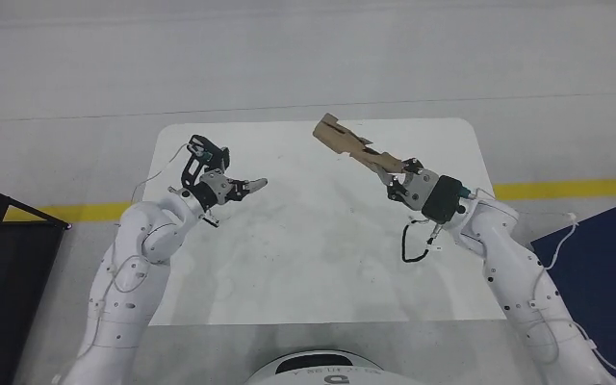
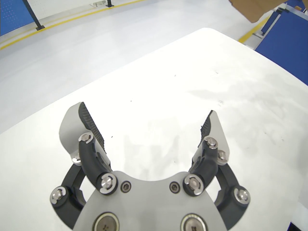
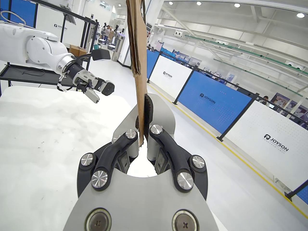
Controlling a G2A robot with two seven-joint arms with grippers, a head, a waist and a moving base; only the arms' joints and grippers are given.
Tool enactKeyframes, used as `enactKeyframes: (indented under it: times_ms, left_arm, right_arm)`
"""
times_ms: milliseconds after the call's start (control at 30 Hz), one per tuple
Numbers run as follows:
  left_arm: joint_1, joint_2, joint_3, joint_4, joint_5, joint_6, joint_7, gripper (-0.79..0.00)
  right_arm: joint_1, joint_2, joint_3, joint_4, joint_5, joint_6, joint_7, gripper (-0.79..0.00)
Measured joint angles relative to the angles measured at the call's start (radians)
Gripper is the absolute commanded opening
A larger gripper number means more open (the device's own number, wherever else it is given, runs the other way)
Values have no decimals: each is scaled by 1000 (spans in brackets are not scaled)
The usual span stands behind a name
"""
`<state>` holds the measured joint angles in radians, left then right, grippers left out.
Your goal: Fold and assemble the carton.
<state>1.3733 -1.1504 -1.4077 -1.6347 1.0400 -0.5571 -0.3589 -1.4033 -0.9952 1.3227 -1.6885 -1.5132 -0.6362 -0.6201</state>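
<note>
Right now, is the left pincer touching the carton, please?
Apart: the top view shows bare table between the open left pincer and the carton held in the right pincer.

Bright ceiling lamps [image 3: 237, 5]; faint soft shadows on table [image 2: 168, 85]; wrist-view edges bowed.

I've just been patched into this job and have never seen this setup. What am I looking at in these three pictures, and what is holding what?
This is a two-armed robot working at a white table. The top picture looks down from a camera above its arms. The other two come from a camera on each wrist, so each shows that arm's own claw up close. The right claw is shut on a flat brown carton, not yet folded, and holds it raised above the table. The left claw is open and holds nothing, above the table's other side.
</note>
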Motion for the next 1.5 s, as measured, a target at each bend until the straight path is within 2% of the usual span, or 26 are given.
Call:
enactKeyframes:
  times_ms: [67,133,200,267,367,433,500,633,733,800,833,867,967,1000,1033,1067,1200,1333,1433,1467,1500]
  left_arm:
    - [10,0,7,12,-53,-54,5,0]
    - [-3,4,15,65,-199,-192,-30,0]
    - [-48,12,34,159,-382,-358,-92,0]
    - [-101,20,67,237,-527,-443,-161,-46]
    - [-178,35,153,296,-769,-458,-301,-62]
    - [-210,44,216,298,-945,-455,-405,-25]
    - [-230,51,279,296,-1114,-455,-474,-25]
    - [-274,65,404,303,-1307,-455,-449,-37]
    - [-314,67,479,315,-1358,-455,-449,-62]
    - [-338,61,515,320,-1386,-455,-449,-40]
    - [-345,56,526,325,-1398,-455,-449,-58]
    - [-352,51,534,334,-1406,-455,-449,-117]
    - [-365,24,525,377,-1435,-455,-449,-139]
    - [-368,11,510,393,-1454,-455,-448,-200]
    - [-369,2,497,400,-1456,-455,-446,-342]
    - [-370,-7,484,405,-1448,-455,-445,-403]
    - [-363,-42,432,397,-1373,-455,-438,-409]
    - [-362,-65,419,386,-1327,-455,-449,-428]
    - [-363,-80,412,398,-1279,-455,-448,-526]
    - [-363,-85,409,402,-1267,-455,-446,-643]
    - [-361,-91,404,406,-1255,-455,-441,-708]
  right_arm:
    - [-5,-2,-11,7,23,-24,6,-785]
    - [2,-3,-40,30,105,-132,30,-785]
    - [27,-4,-75,77,211,-292,97,-785]
    - [56,-7,-101,112,306,-372,150,-785]
    - [101,-13,-137,140,443,-379,185,-785]
    - [121,-17,-160,151,514,-376,181,-785]
    - [139,-21,-183,167,566,-376,177,-785]
    - [167,-33,-211,203,624,-376,165,-785]
    - [184,-45,-248,220,675,-376,152,-785]
    - [201,-55,-279,237,708,-376,158,-785]
    - [210,-59,-292,248,722,-376,162,-785]
    - [219,-63,-304,260,737,-376,165,-785]
    - [249,-79,-343,295,773,-376,178,-785]
    - [259,-86,-356,306,784,-376,181,-785]
    - [266,-90,-364,315,791,-376,184,-785]
    - [273,-94,-371,324,795,-376,187,-785]
    - [299,-109,-389,365,813,-376,202,-785]
    - [312,-121,-401,384,836,-376,208,-785]
    - [318,-127,-405,395,849,-376,210,-785]
    - [319,-128,-405,396,853,-376,209,-785]
    - [320,-129,-404,398,857,-376,209,-785]
